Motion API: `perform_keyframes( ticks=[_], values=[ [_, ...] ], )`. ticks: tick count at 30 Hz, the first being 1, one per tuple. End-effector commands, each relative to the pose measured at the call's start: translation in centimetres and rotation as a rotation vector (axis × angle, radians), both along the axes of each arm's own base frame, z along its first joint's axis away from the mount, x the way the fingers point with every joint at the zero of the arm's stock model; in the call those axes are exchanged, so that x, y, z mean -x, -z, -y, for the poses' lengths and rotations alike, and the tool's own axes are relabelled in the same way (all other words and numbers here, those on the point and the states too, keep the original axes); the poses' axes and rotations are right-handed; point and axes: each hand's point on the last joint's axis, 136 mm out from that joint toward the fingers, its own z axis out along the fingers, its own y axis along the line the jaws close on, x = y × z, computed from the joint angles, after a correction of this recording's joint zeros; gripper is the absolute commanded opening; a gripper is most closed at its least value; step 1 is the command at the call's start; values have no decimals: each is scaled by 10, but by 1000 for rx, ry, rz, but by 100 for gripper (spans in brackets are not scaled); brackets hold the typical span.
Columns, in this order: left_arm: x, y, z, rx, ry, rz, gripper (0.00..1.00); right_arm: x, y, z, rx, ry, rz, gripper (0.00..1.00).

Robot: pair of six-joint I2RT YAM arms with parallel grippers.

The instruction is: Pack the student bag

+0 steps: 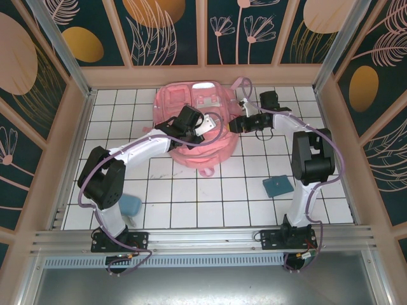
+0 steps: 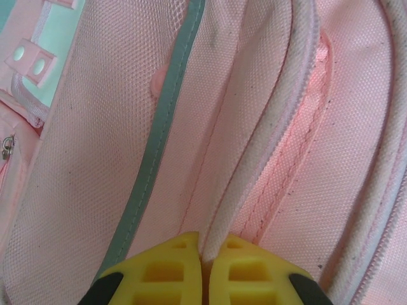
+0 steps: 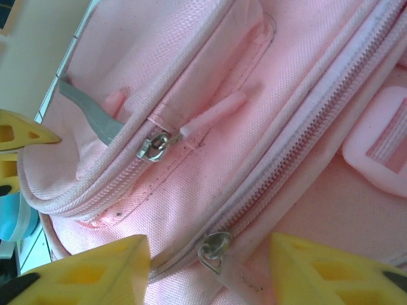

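Pinches student bag's (image 1: 173, 101) piped seam (image 2: 254, 159) with left gripper (image 2: 203, 254), clenched; straddles zip pull (image 3: 216, 249) with right gripper (image 3: 208, 241), released; finds bag mid-table (image 1: 191, 197), near back wall (image 1: 203, 75); shows bare tiles nearer.

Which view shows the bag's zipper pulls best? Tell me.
Right wrist: two metal zipper pulls, close and sharp. Left wrist catches one at its left edge; from the top they're too small to tell.
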Motion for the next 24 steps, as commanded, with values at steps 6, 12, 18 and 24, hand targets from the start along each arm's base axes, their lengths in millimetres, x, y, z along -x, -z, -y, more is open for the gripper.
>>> perform_keyframes(
  ticks=[6, 12, 18, 24],
  values=[
    [-23, -32, -12, 16, -84, 123, 2, 27, -6, 0, 2, -86, 11, 48],
    [-24, -35, -12, 16, -83, 129, 1, 29, -3, 2, 22, -87, 11, 30],
    [-26, -35, -13, 15, -95, 132, 0, 27, 0, 6, 61, -54, 19, 11],
    [-39, -48, -17, 47, -174, 197, 0, 18, 3, 17, 217, 73, 77, 1]
  ],
)
